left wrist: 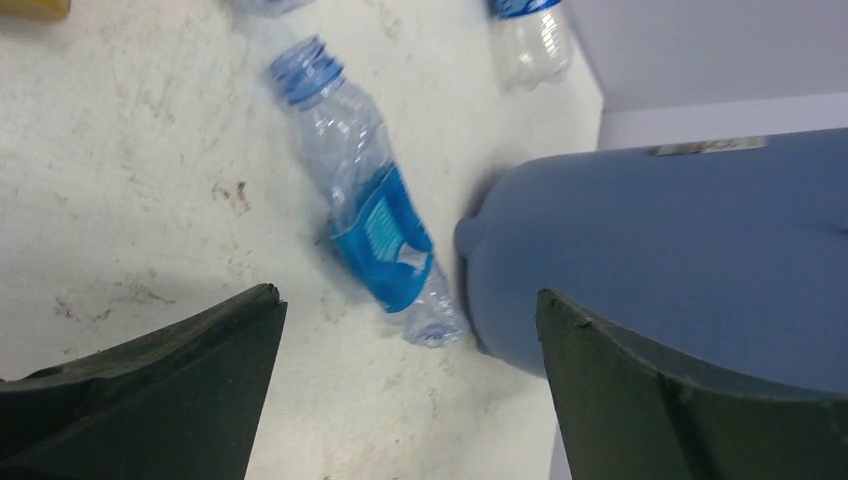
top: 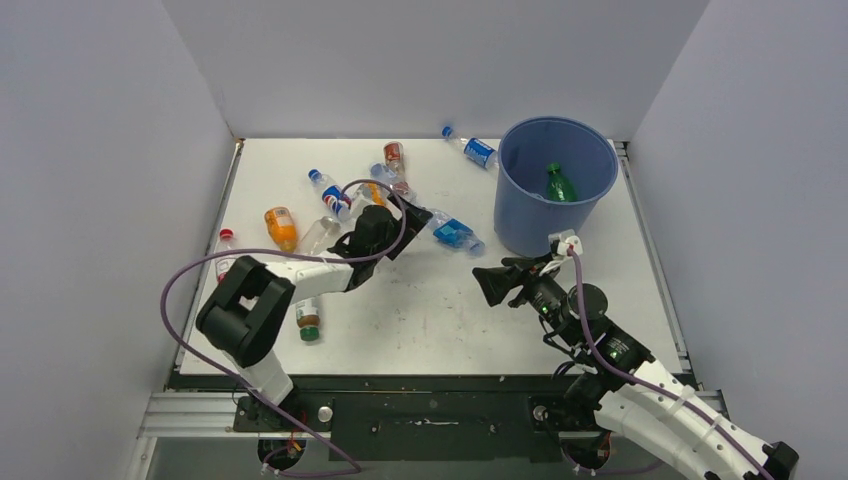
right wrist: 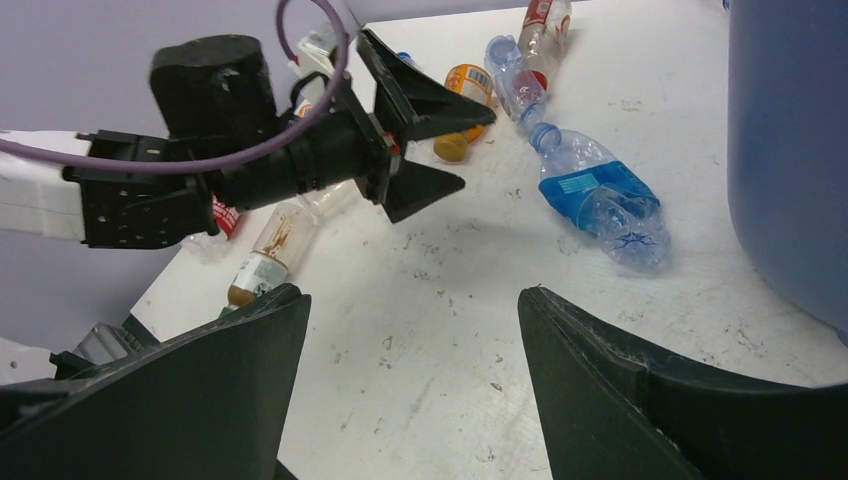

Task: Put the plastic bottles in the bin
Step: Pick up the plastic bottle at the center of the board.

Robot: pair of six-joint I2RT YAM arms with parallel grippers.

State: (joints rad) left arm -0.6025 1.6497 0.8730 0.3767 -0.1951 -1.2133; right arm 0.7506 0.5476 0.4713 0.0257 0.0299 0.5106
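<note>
**A:** Which bottle do we go for?

**B:** The blue-labelled clear bottle point(top: 456, 235). It lies flat on the table point(top: 430, 310), just left of the bin point(top: 521, 215). Our left gripper point(top: 418, 219) hangs just left of its neck end, fingers spread wide and holding nothing.

**A:** And the right one?

**B:** Our right gripper point(top: 492, 284) is also wide and empty, but it sits nearer to us and apart from the bottle. The left arm is plainly closer.

**A:** How does the bottle lie?

**B:** Its long axis runs from far left to near right. The capless neck points toward our left gripper and the base toward the foot of the bin. In the left wrist view the base looks to be touching the blue wall, though we cannot be sure.

**A:** So we straddle it across that axis?

**B:** We think so, around the label, after easing a little right. A green bottle point(top: 559, 184) is already inside the bin. The orange bottle point(top: 281, 227) and others lie scattered further left.
</note>
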